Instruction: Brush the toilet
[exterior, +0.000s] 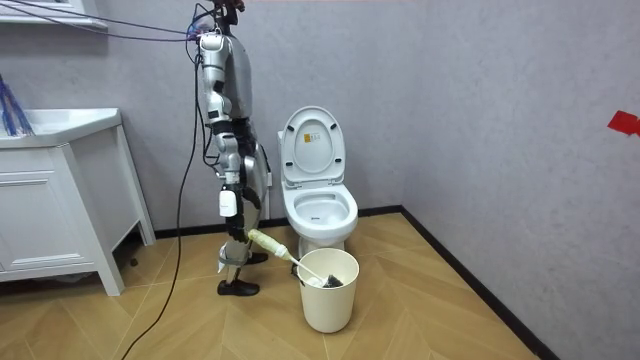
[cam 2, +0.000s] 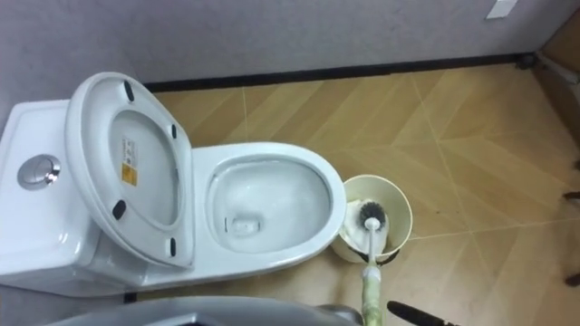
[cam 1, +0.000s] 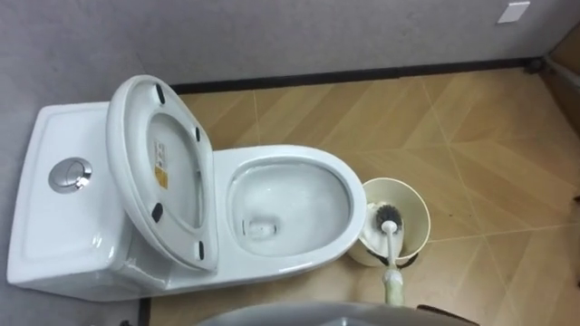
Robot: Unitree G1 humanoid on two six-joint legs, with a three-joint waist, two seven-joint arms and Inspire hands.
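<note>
Toilet brush leans in bucket beside toilet, its handle gripped by the right robot hand.

Handle of the toilet brush ran straight off the bottom edge in both eye views, the grip cut away. In the room view, the right hand at the handle's top was too small to read. The brush head sat at the bucket's mouth, in plain sight near its rim there. The cistern was clipped at the right eye view's left edge.
</note>
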